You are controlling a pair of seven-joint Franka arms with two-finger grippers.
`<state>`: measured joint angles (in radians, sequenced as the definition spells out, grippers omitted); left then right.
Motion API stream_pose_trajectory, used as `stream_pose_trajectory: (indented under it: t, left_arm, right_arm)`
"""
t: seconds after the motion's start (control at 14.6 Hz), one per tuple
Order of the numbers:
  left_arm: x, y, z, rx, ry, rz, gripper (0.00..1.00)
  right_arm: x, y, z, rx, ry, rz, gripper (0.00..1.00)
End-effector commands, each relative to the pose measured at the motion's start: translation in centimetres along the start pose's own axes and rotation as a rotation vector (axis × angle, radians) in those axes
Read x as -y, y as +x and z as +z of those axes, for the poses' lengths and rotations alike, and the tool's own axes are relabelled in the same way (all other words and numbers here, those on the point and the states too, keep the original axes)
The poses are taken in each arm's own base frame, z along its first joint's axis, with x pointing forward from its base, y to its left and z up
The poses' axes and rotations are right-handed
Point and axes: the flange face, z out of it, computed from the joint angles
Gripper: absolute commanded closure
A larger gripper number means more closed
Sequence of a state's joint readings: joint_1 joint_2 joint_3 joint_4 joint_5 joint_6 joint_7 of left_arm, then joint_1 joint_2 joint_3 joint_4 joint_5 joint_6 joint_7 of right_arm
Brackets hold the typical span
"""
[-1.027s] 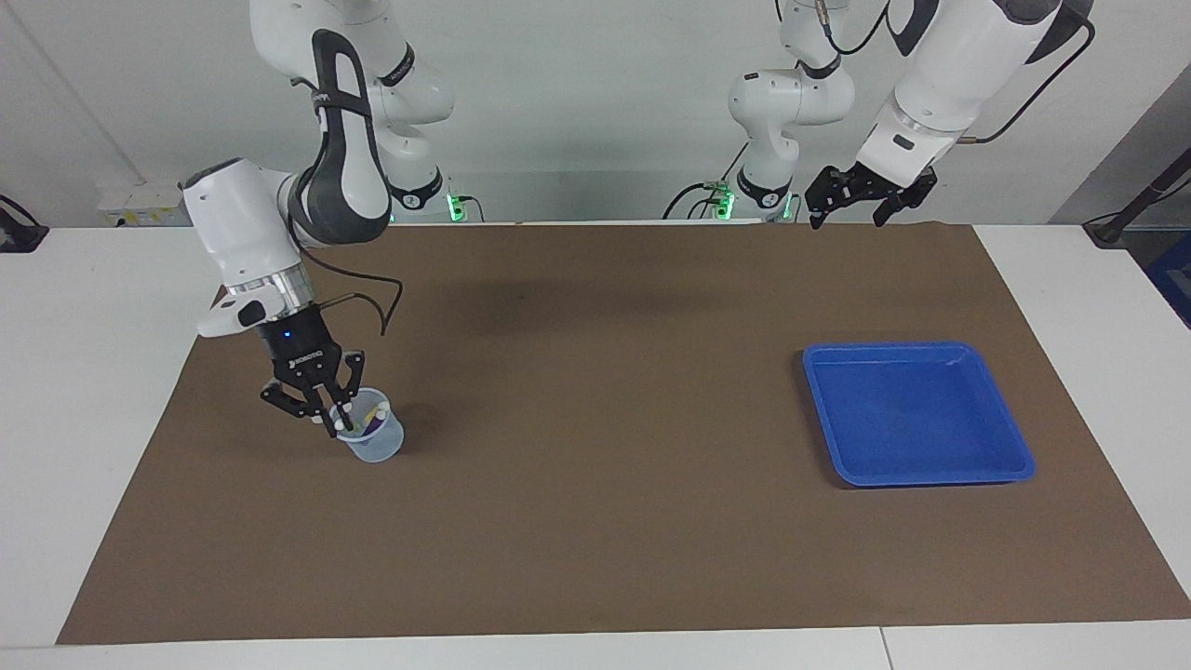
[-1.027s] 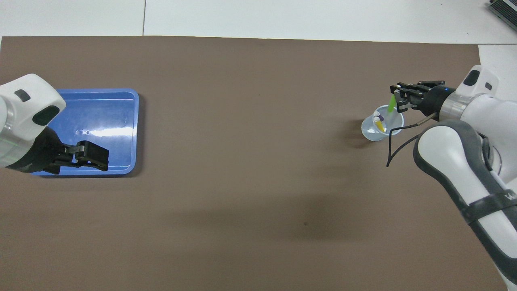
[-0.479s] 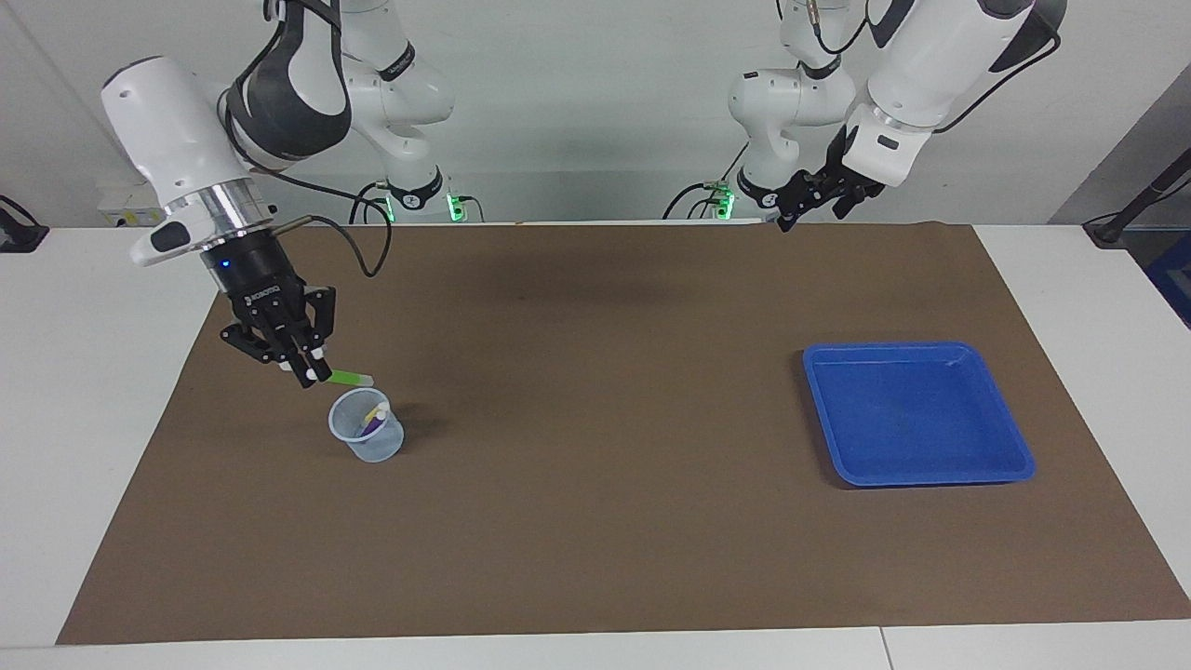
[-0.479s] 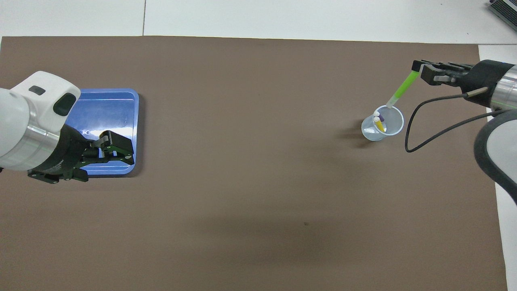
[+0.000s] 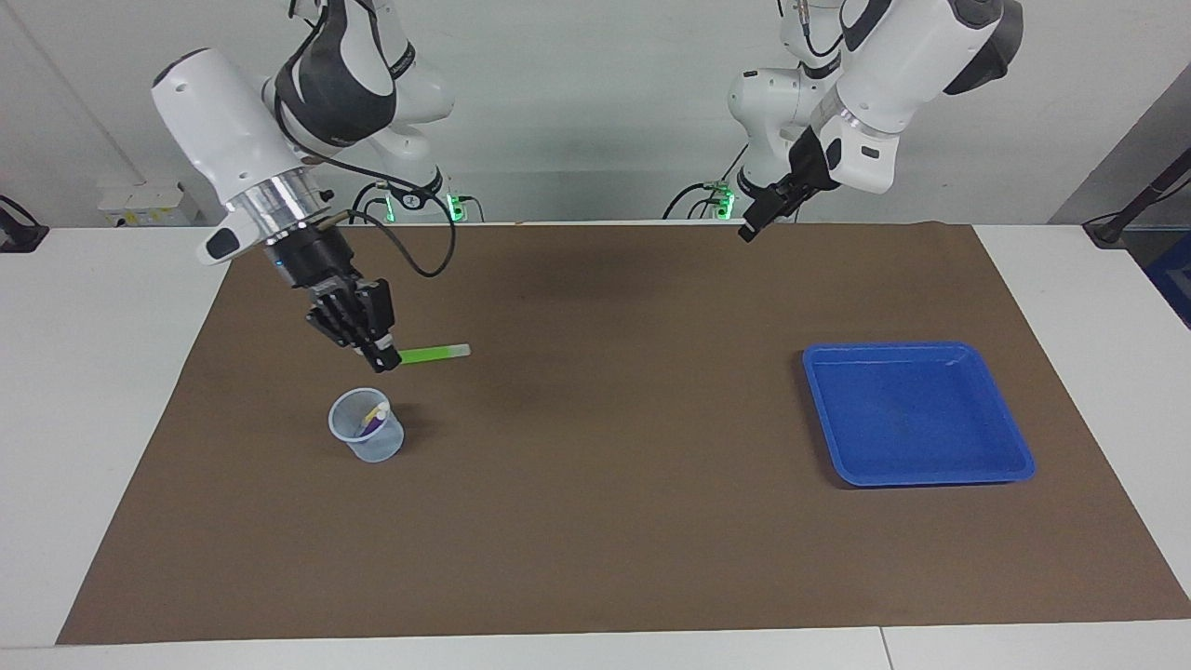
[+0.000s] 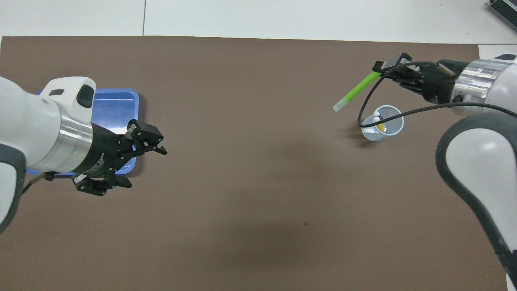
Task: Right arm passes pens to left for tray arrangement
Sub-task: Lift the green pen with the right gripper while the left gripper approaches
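Note:
My right gripper (image 5: 380, 355) is shut on one end of the bright green pen (image 5: 433, 353), which it holds level in the air. The pen's pale tip points toward the table's middle. It hangs over the mat beside the cup (image 5: 368, 426), also in the overhead view, pen (image 6: 357, 92) and gripper (image 6: 381, 69). The purple and yellow pens (image 6: 379, 123) stand in the cup (image 6: 383, 128). My left gripper (image 6: 148, 169) is open, raised over the mat by the blue tray's (image 6: 121, 105) edge. The blue tray (image 5: 916, 412) holds nothing.
A brown mat (image 5: 595, 521) covers most of the white table. A black cable (image 6: 365, 109) loops from the right wrist over the cup. The left arm's body hides part of the tray in the overhead view.
The right gripper has lifted the green pen out of the cup and swung it level, toward the table's middle. The left arm has turned and moved off the tray toward the middle.

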<state>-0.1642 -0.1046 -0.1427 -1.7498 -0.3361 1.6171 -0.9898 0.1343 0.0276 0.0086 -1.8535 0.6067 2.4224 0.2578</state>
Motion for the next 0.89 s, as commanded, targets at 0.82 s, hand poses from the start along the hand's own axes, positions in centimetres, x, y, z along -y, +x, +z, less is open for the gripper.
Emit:
stream_pose_trajectory:
  t: [0.82]
  left_arm:
    - [-6.4,-11.0,5.9,0.121,-0.515,-1.040,0.00]
  right_arm:
    - [10.6,-12.0,4.0,0.196,0.037,0.155,1.00]
